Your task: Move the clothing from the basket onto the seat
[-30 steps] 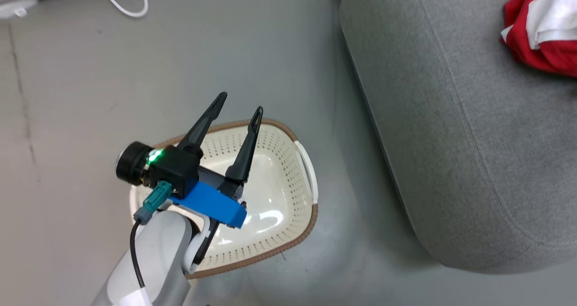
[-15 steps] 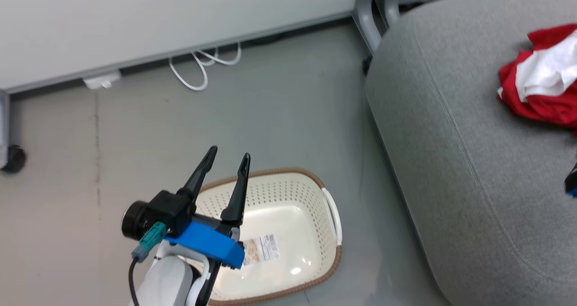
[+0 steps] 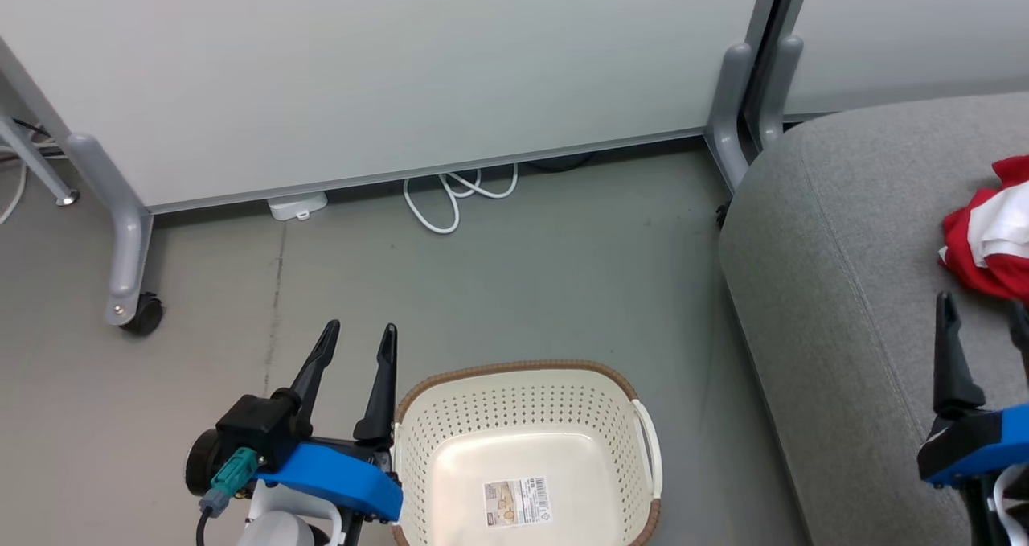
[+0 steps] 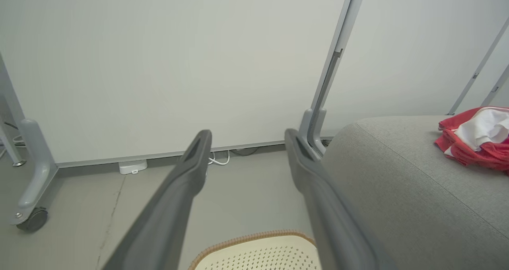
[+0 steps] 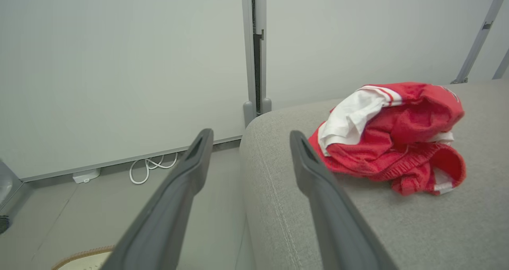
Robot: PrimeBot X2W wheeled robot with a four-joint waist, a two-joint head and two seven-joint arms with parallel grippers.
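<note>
Basket (image 3: pixel 522 367) on the floor (image 3: pixel 522 273), red clothes (image 3: pixel 989 240) on the seat (image 3: pixel 844 289).
The left tool (image 3: pixel 360 327) hangs just beside the basket's left rim, fingers apart, holding nothing. The basket stands near the seat. The clothes lie in a heap on the seat, and the right tool (image 3: pixel 982 305) hangs near them, open wide, holding nothing too.

Head overhead; both wrists low, sharing seat (image 3: pixel 844 289).
</note>
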